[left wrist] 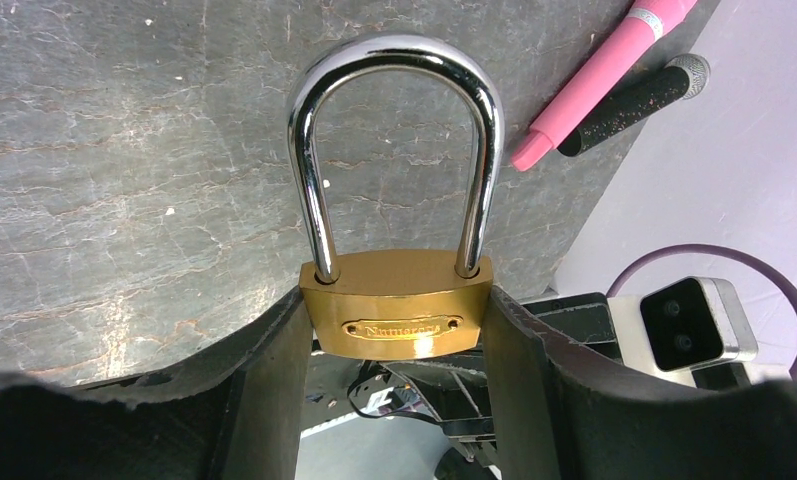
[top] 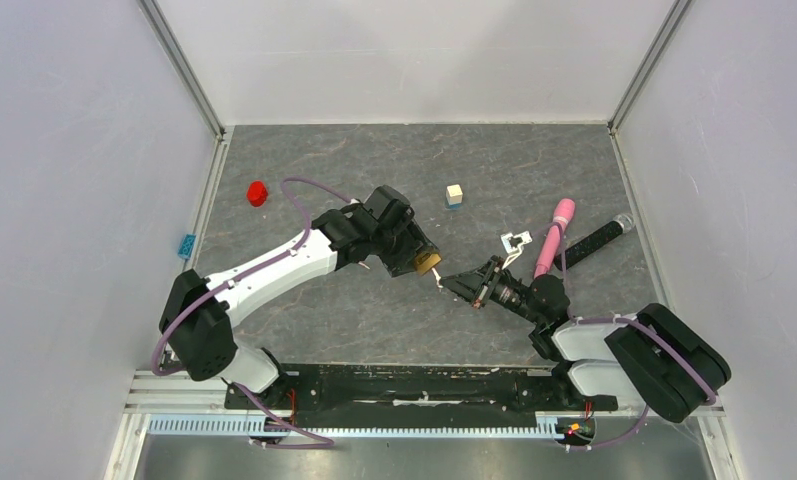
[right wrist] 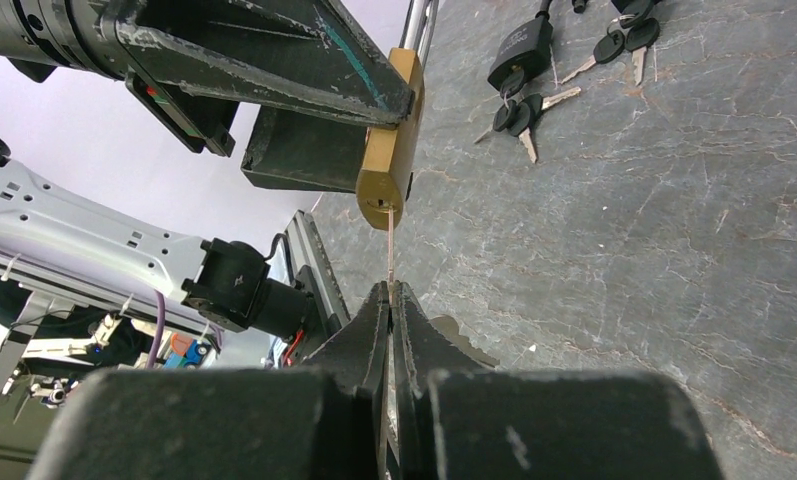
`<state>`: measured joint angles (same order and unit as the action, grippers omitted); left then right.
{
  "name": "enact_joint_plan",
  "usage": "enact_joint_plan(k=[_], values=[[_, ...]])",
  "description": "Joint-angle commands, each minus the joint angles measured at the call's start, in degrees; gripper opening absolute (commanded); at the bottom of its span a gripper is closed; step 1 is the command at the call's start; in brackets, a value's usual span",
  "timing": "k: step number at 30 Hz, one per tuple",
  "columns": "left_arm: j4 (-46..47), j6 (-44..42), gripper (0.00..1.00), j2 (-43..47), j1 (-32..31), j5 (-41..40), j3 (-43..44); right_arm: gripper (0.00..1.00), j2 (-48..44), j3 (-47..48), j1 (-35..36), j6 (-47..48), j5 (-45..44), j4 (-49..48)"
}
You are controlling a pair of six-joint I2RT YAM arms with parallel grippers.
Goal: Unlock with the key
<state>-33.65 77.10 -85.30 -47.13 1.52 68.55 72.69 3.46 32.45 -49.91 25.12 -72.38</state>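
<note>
At centre frame, the padlock (top: 425,263) is clamped by the left gripper (top: 415,257), the key (right wrist: 390,245) pinched by the right gripper (right wrist: 389,300).

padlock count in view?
2. Brass padlock with chrome shackle clamped in the left hand; black padlock lying on the grey table by loose keys. Arms may hide more.

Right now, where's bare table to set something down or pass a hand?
Free: far strip of table behind the red block and cream cube; near-centre patch between the left arm and the base rail. Crowded: mid-table, where the left gripper holds the brass padlock against the key in the right gripper, under the left arm, with spare keys, and the right side with pink microphone and black microphone.
</note>
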Motion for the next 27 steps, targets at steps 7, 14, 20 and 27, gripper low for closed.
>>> enact_joint_plan(k=[7, 14, 20, 27], values=[[4.73, -0.64, 0.10, 2.95, -0.93, -0.65, 0.53, 0.00, -2.57, 0.05, -0.34, 0.93, -0.78, -1.37], [4.82, -0.80, 0.10, 2.69, -1.29, -0.65, 0.87, 0.00, -3.04, 0.07, -0.34, 1.04, -0.78, -1.01], [4.81, -1.53, 0.10, 3.20, -1.80, -1.33, 0.88, 0.00, -2.98, 0.22, -0.43, 0.24, -1.00, 0.01], [3.94, -6.08, 0.08, 2.88, -4.72, -7.18, 1.90, 0.00, -4.87, 0.78, -0.78, -0.82, -1.28, 3.36]])
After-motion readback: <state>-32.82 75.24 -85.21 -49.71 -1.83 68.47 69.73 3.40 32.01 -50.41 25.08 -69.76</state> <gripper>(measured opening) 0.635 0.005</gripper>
